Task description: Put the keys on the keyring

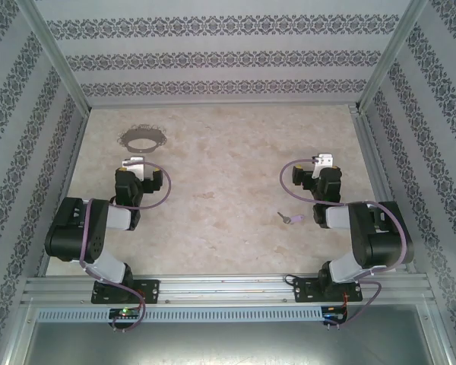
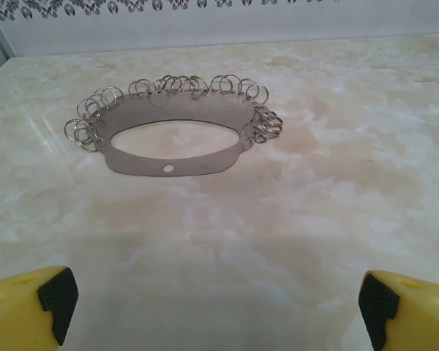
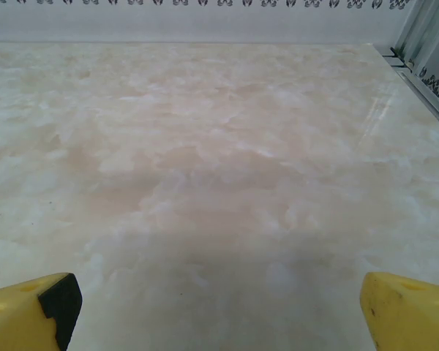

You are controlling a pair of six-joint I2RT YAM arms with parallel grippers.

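No lettering, label, brand, number or sign can be read; the dark bands [image 1: 228,59] printed along the walls [image 1: 228,44] are floral ornament, not writing.

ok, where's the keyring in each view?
Top external: keyring far left, near the back, just beyond the left gripper.
Left wrist: upper centre-left, flat on the table, ahead of the open fingers.
Right wrist: table running to the back wall.
Shared landmark: the patterned back wall along the top edge.
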